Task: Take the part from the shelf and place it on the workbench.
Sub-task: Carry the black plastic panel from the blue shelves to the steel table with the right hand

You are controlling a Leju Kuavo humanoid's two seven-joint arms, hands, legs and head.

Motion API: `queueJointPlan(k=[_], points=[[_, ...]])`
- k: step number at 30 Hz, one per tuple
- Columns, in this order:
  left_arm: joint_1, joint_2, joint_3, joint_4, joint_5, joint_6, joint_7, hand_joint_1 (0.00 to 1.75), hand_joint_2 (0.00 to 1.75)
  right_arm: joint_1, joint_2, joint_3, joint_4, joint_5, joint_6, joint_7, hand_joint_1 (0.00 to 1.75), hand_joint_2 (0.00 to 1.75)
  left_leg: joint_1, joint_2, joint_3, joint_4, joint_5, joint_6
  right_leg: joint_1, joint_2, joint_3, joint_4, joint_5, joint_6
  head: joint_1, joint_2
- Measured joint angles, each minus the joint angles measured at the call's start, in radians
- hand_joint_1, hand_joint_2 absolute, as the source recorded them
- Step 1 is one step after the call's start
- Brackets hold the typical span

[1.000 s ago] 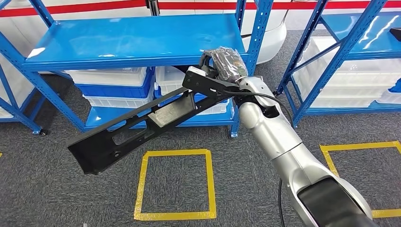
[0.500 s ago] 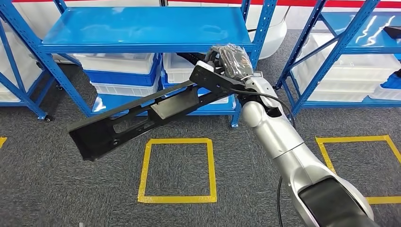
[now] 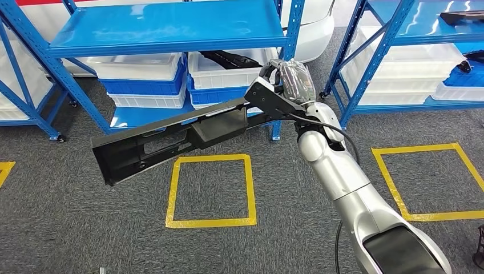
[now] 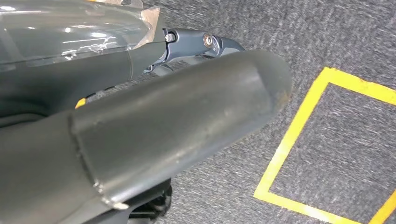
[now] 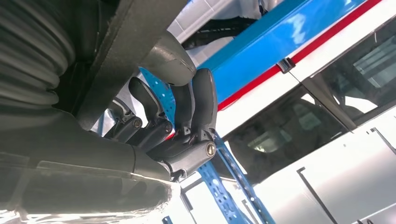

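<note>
A: Carpet (image 3: 68, 228), grey and coarse, spread across the floor under me, with a yellow tape square (image 3: 210, 191) marked on it. What was above that?

B: The long black rigid moulded part (image 3: 171, 138), hanging in the air off the shelf. Its free end reached out to my left over the carpet, its near end rose to the right, in front of the blue metal shelf rack (image 3: 165, 28) with its white plastic bins (image 3: 142, 68).

A: And who had it?

B: My right hand (image 3: 288, 85), wrapped in clear film, was clamped on the right end; in the right wrist view the dark fingers (image 5: 196, 112) curled round the part's edge. My left hand (image 4: 140, 130) hung over the carpet, and I could not tell whether it was closed or spread.

A: How did I judge it would handle?

B: Stiff, no sag along its length, likely hard plastic or cast metal. Gripped at one end, I judged the long overhang would lever hard on the wrist and swing wide on a turn. A hold nearer the middle cut-outs would balance better. No workbench was in sight.
</note>
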Motion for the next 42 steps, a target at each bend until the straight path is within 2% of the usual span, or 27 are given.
queueJointPlan(k=[1,2,3,5,6,7,9,10,12,14,15,16,17,19,21,22,24,26,27,29,31,32,33,35,37,39,42], points=[[-0.001,0.000,0.000,0.000,0.000,0.000,0.000,0.00,0.00,0.005,-0.002,-0.001,0.000,0.000,0.000,-0.001,1.75,1.75,0.000,-0.001,0.010,0.028,0.006,-0.001,0.001,0.000,-0.015,0.001,0.011,0.002,0.000,0.000],[-0.001,0.000,0.000,0.000,0.000,0.000,0.000,0.00,0.00,0.009,-0.003,-0.002,-0.001,0.000,0.000,-0.001,1.75,1.75,0.000,-0.001,0.037,0.019,0.025,0.001,0.001,0.000,-0.028,0.002,0.021,0.004,0.000,0.000],[-0.002,0.000,0.000,0.000,0.000,0.000,0.000,0.00,0.00,0.012,-0.005,-0.003,-0.002,0.000,0.000,-0.002,1.75,1.75,0.000,-0.002,0.086,-0.030,0.043,0.005,0.002,0.001,-0.040,0.003,0.031,0.007,0.000,0.000],[-0.007,0.002,0.000,-0.001,0.000,0.000,0.000,0.00,0.00,0.013,-0.008,-0.007,-0.007,-0.002,-0.002,-0.002,1.75,1.75,-0.003,-0.006,0.204,-0.175,0.040,0.017,0.005,0.001,-0.058,0.006,0.047,0.017,0.000,0.000],[-0.010,0.002,0.000,-0.001,-0.001,-0.001,0.000,0.00,0.00,0.012,-0.010,-0.010,-0.010,-0.005,-0.005,-0.003,1.75,1.75,-0.007,-0.008,0.245,-0.231,0.029,0.023,0.006,0.000,-0.063,0.005,0.056,0.023,0.001,0.000],[-0.012,0.003,0.000,-0.002,-0.001,-0.002,0.000,0.00,0.00,0.013,-0.011,-0.012,-0.012,-0.010,-0.008,-0.004,1.75,1.75,-0.010,-0.008,0.264,-0.262,0.020,0.029,0.007,-0.001,-0.066,0.003,0.064,0.031,0.001,0.000],[-0.015,0.003,0.000,-0.002,-0.002,-0.004,-0.001,0.00,0.00,0.016,-0.016,-0.020,-0.014,-0.024,-0.015,-0.007,1.75,1.75,-0.013,-0.006,0.261,-0.280,0.034,0.044,0.007,-0.003,-0.071,0.000,0.077,0.045,0.001,0.000],[-0.016,0.003,0.000,-0.002,-0.001,-0.005,-0.001,0.00,0.00,0.019,-0.020,-0.026,-0.015,-0.032,-0.017,-0.009,1.75,1.75,-0.012,-0.003,0.256,-0.288,0.047,0.052,0.008,-0.002,-0.079,0.009,0.068,0.047,0.001,0.000],[-0.019,0.001,0.000,-0.002,0.001,-0.009,-0.002,0.00,0.00,0.024,-0.031,-0.037,-0.015,-0.052,-0.020,-0.018,1.75,1.75,-0.008,0.003,0.235,-0.301,0.077,0.067,0.010,0.002,-0.112,0.079,0.004,0.039,0.005,0.000],[-0.022,0.001,0.000,-0.002,0.005,-0.012,-0.003,0.00,0.00,0.032,-0.039,-0.047,-0.015,-0.072,-0.021,-0.029,1.75,1.75,-0.010,0.005,0.203,-0.302,0.103,0.071,0.006,0.003,-0.149,0.207,-0.077,0.033,0.010,0.000],[-0.022,0.001,0.000,-0.002,0.008,-0.013,-0.004,0.00,0.00,0.037,-0.042,-0.051,-0.014,-0.081,-0.022,-0.034,1.75,1.75,-0.010,0.006,0.186,-0.301,0.115,0.069,0.003,0.003,-0.158,0.261,-0.096,0.038,0.010,0.000],[-0.021,0.000,0.000,-0.002,0.011,-0.014,-0.005,0.00,0.00,0.042,-0.043,-0.053,-0.014,-0.088,-0.022,-0.038,1.75,1.75,-0.009,0.006,0.169,-0.300,0.128,0.068,0.000,0.003,-0.153,0.289,-0.094,0.049,0.011,0.000],[-0.021,-0.001,0.000,-0.002,0.016,-0.014,-0.006,0.00,0.00,0.045,-0.044,-0.055,-0.014,-0.093,-0.023,-0.041,1.75,1.75,-0.009,0.007,0.151,-0.299,0.141,0.065,-0.003,0.003,-0.131,0.283,-0.076,0.061,0.012,0.000],[-0.020,-0.002,0.000,-0.002,0.023,-0.010,-0.014,0.00,0.00,0.045,-0.044,-0.057,-0.014,-0.103,-0.025,-0.046,1.75,1.75,-0.008,0.007,0.119,-0.296,0.164,0.054,-0.009,0.002,-0.039,0.177,-0.045,0.077,0.012,0.000],[-0.017,-0.003,0.000,-0.001,0.031,0.004,-0.021,0.00,0.00,0.044,-0.041,-0.060,-0.014,-0.112,-0.031,-0.053,1.75,1.75,-0.010,0.007,0.100,-0.292,0.182,0.040,-0.004,0.004,0.050,0.042,-0.064,0.070,0.011,0.000],[-0.015,-0.003,0.001,-0.001,0.036,0.014,-0.022,0.00,0.00,0.044,-0.038,-0.061,-0.014,-0.117,-0.035,-0.056,1.75,1.75,-0.011,0.008,0.097,-0.292,0.191,0.034,0.001,0.005,0.070,0.006,-0.078,0.062,0.010,0.000],[-0.009,-0.003,0.003,-0.001,0.047,0.029,-0.022,0.00,0.00,0.043,-0.034,-0.066,-0.014,-0.126,-0.042,-0.062,1.75,1.75,-0.009,0.007,0.095,-0.294,0.203,0.024,-0.001,0.005,0.066,-0.006,-0.075,0.046,0.010,0.000],[-0.003,-0.003,0.005,-0.001,0.058,0.033,-0.022,0.00,0.00,0.039,-0.029,-0.068,-0.014,-0.130,-0.044,-0.063,1.75,1.75,-0.002,0.005,0.088,-0.284,0.189,0.015,-0.011,0.004,0.065,-0.006,-0.063,0.028,0.010,0.000],[0.000,-0.003,0.007,-0.001,0.064,0.032,-0.023,0.00,0.00,0.036,-0.025,-0.068,-0.014,-0.131,-0.044,-0.063,1.75,1.75,0.000,0.004,0.078,-0.262,0.163,0.012,-0.015,0.003,0.063,-0.007,-0.056,0.019,0.009,0.000],[0.004,-0.003,0.010,-0.001,0.073,0.029,-0.026,0.00,0.00,0.027,-0.015,-0.068,-0.015,-0.134,-0.044,-0.062,1.75,1.75,0.001,0.000,0.042,-0.152,0.079,0.005,-0.012,0.002,0.052,-0.006,-0.044,0.006,0.007,0.000],[0.007,-0.003,0.016,-0.001,0.078,0.027,-0.028,0.00,0.00,0.020,-0.005,-0.068,-0.015,-0.136,-0.044,-0.059,1.75,1.75,0.001,-0.003,0.001,-0.014,0.014,-0.002,-0.009,0.002,0.039,-0.005,-0.033,0.004,0.007,0.000],[0.008,-0.003,0.018,-0.001,0.079,0.027,-0.029,0.00,0.00,0.019,-0.002,-0.068,-0.014,-0.137,-0.044,-0.057,1.75,1.75,0.002,-0.003,0.000,0.014,0.011,-0.005,-0.009,0.002,0.035,-0.004,-0.030,0.006,0.007,0.000],[0.009,-0.003,0.021,-0.001,0.080,0.027,-0.030,0.00,0.00,0.018,0.001,-0.068,-0.014,-0.137,-0.044,-0.056,1.75,1.75,0.004,-0.003,0.019,0.004,0.024,-0.005,-0.009,0.002,0.033,-0.003,-0.028,0.008,0.007,0.000],[0.010,-0.002,0.023,-0.001,0.084,0.028,-0.032,0.00,0.00,0.012,0.007,-0.068,-0.014,-0.138,-0.045,-0.056,1.75,1.75,0.007,-0.003,0.102,-0.116,0.070,-0.002,-0.009,0.002,0.031,-0.001,-0.027,0.010,0.007,0.000],[0.009,0.000,0.026,-0.001,0.087,0.029,-0.034,0.00,0.00,0.004,0.014,-0.068,-0.015,-0.136,-0.045,-0.055,1.75,1.75,0.005,-0.005,0.172,-0.227,0.092,0.005,-0.003,0.002,0.025,0.002,-0.025,0.016,0.008,0.000],[0.009,0.000,0.028,-0.001,0.087,0.029,-0.036,0.00,0.00,-0.001,0.018,-0.068,-0.015,-0.135,-0.045,-0.054,1.75,1.75,0.002,-0.006,0.187,-0.263,0.089,0.011,0.005,0.002,0.016,0.006,-0.024,0.024,0.009,0.000],[0.008,0.000,0.029,-0.001,0.088,0.029,-0.037,0.00,0.00,-0.002,0.021,-0.068,-0.015,-0.134,-0.045,-0.053,1.75,1.75,-0.008,-0.007,0.180,-0.271,0.091,0.015,0.011,0.002,0.007,0.008,-0.021,0.033,0.013,0.000]])
